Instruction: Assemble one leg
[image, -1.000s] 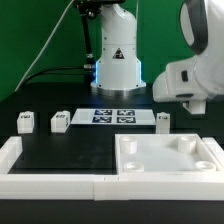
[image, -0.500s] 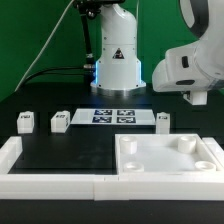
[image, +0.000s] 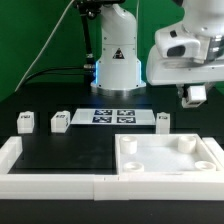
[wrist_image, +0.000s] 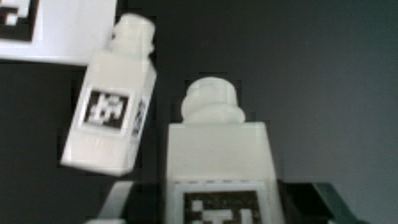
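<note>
My gripper (image: 197, 97) hangs above the table at the exterior view's right, beyond the panel's far corner. In the wrist view the gripper (wrist_image: 221, 203) is shut on a leg (wrist_image: 217, 150), a stubby white peg with a black-and-white tag, which stands close and large between the dark fingers (wrist_image: 322, 200). A second leg (wrist_image: 116, 100) lies on the black table below, next to the marker board's corner (wrist_image: 27, 30); it also shows in the exterior view (image: 163, 119). Two more legs (image: 23, 121) (image: 60, 121) lie at the left. The large square panel (image: 168, 158) lies at the front right.
The marker board (image: 112, 115) lies in front of the arm's base (image: 117, 65). A white raised frame (image: 50, 182) runs along the table's front and up its left side. Cables hang behind the base at the left.
The gripper has risen from the table. The three legs on the table and the panel have not moved.
</note>
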